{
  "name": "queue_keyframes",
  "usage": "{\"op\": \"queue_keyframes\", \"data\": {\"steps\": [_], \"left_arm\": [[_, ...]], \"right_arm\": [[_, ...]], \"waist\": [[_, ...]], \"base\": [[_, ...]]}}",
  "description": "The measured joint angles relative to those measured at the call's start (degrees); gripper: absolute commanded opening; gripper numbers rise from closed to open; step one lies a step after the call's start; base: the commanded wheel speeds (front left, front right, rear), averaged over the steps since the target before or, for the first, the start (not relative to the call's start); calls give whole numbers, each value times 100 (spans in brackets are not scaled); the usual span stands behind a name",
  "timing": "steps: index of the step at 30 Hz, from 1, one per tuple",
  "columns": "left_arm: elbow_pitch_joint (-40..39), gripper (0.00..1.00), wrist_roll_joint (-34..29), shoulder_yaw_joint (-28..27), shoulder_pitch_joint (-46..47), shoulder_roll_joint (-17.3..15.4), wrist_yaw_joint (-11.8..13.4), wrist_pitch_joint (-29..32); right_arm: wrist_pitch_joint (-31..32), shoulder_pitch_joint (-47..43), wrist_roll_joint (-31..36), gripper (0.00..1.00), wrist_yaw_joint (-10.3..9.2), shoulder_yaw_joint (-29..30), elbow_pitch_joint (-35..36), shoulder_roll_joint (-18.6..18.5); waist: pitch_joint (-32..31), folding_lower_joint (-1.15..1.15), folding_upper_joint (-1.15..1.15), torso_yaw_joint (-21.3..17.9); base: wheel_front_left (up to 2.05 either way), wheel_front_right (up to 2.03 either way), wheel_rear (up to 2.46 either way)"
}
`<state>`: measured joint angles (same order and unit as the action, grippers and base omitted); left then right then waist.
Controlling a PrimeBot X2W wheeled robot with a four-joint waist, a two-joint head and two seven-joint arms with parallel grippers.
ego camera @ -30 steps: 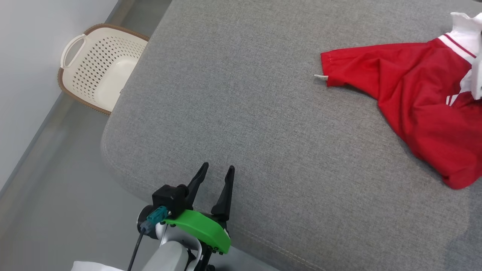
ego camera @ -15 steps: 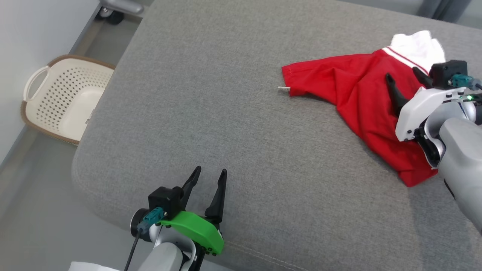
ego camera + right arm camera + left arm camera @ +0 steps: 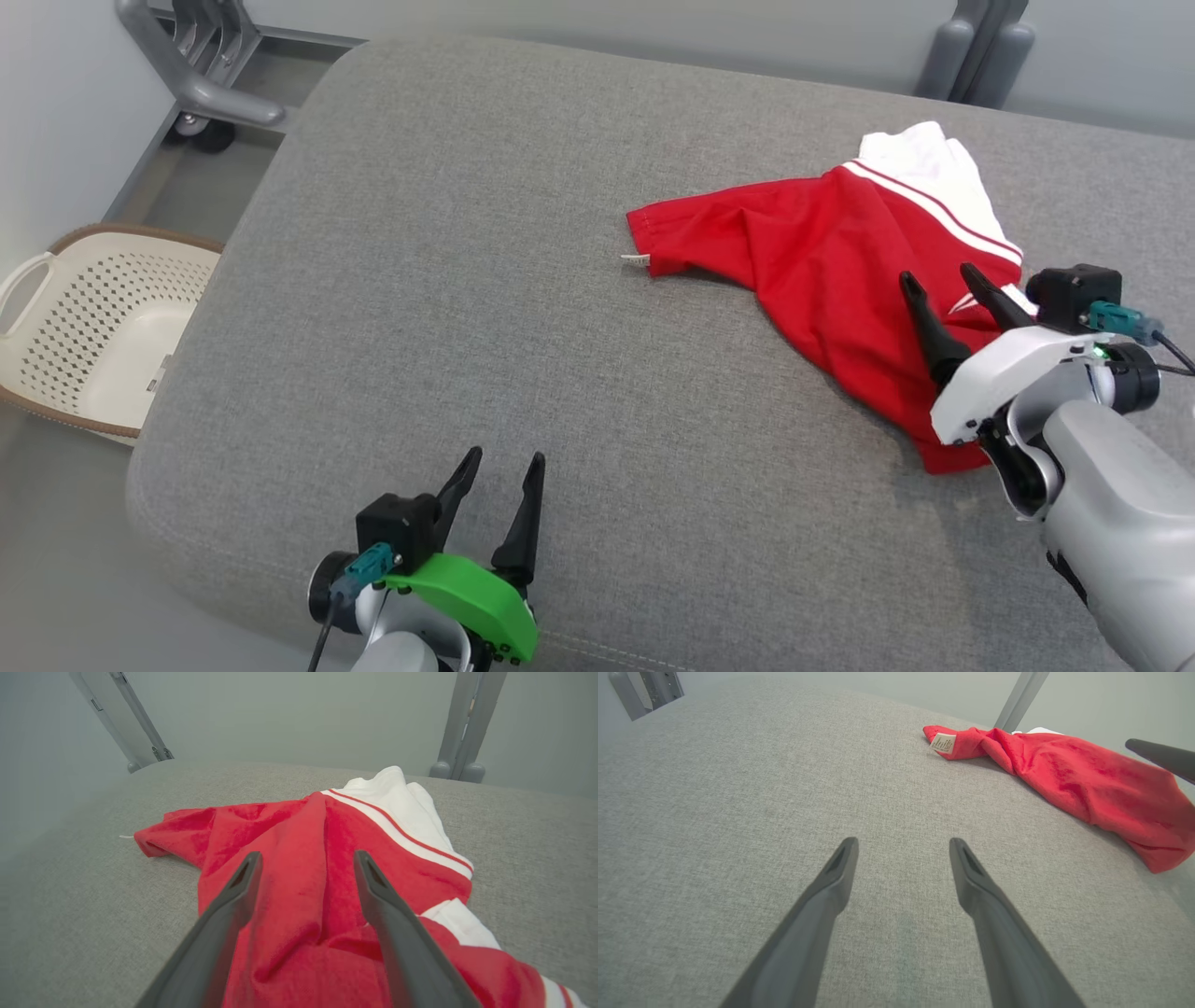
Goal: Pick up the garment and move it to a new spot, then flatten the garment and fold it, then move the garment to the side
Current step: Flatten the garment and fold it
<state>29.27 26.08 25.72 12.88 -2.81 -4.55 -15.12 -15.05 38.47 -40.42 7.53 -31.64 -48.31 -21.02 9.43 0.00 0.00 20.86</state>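
Observation:
The garment (image 3: 822,271), a bright red shirt with white sleeves and striped trim, lies crumpled at the right of the grey cushion; its small white label (image 3: 636,260) points left. My right gripper (image 3: 938,275) hovers open just over the shirt's near right part, nothing between its fingers. In the right wrist view the garment (image 3: 322,868) spreads beneath that open right gripper (image 3: 306,858). Near the cushion's front edge my left gripper (image 3: 504,457) stands open and empty, far left of the shirt. The left wrist view shows the left gripper (image 3: 903,842) over bare fabric, the garment (image 3: 1073,779) at upper right.
The grey cushion (image 3: 448,308) has wide free room left of the shirt. A cream perforated basket (image 3: 84,327) sits on the floor at the left. Grey metal frame legs (image 3: 187,75) stand at the back left, and others (image 3: 980,47) at the back right.
The head camera has swung, shifting the whole scene left and down. My right gripper came into view, let go of the shirt and drew back towards me, jaws open. The left gripper stayed open.

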Motion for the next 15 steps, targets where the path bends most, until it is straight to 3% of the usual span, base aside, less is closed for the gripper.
{"op": "queue_keyframes", "data": {"steps": [6,15], "left_arm": [[83,100,-79,-134,-169,-1,-23,0],[112,100,-193,-142,-233,-1,-100,0]], "right_arm": [[0,-723,43,100,0,1020,227,-24],[-1,-1271,212,100,-3,2138,-293,336]], "waist": [[-202,0,0,-59],[-322,0,0,-147]], "base": [[0,0,0],[0,0,0]]}}
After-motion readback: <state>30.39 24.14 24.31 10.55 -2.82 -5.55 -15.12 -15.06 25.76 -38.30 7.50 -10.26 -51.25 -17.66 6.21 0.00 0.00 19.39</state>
